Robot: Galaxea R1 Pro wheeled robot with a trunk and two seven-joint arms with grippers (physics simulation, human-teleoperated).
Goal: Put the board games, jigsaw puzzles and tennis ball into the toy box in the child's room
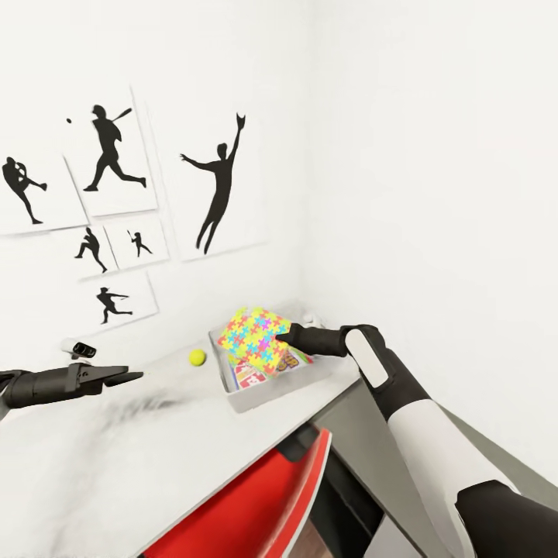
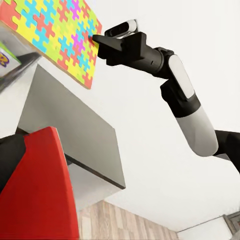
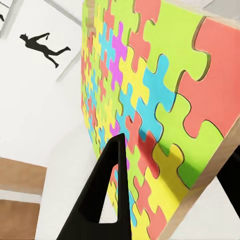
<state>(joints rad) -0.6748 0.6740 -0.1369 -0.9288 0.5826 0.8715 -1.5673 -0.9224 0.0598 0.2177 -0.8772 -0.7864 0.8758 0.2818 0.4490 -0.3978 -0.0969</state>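
Over toy box (image 1: 263, 394), right pincer (image 1: 280, 335) grips jigsaw puzzle (image 1: 252, 335).

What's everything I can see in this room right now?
Jigsaw puzzle: one, multicoloured, tilted over the toy box, held at its edge.
Toy box: one, light grey, on the table by the corner.
Board games: printed boxes inside the toy box, count unclear.
Tennis ball: one, yellow-green, on the table beside the box.
Silhouette pictures: six, black on white, on the wall.
Chair: one, red, below the table's edge.
Left end effector: black, over the table.
Right end effector: black, gripping the puzzle.
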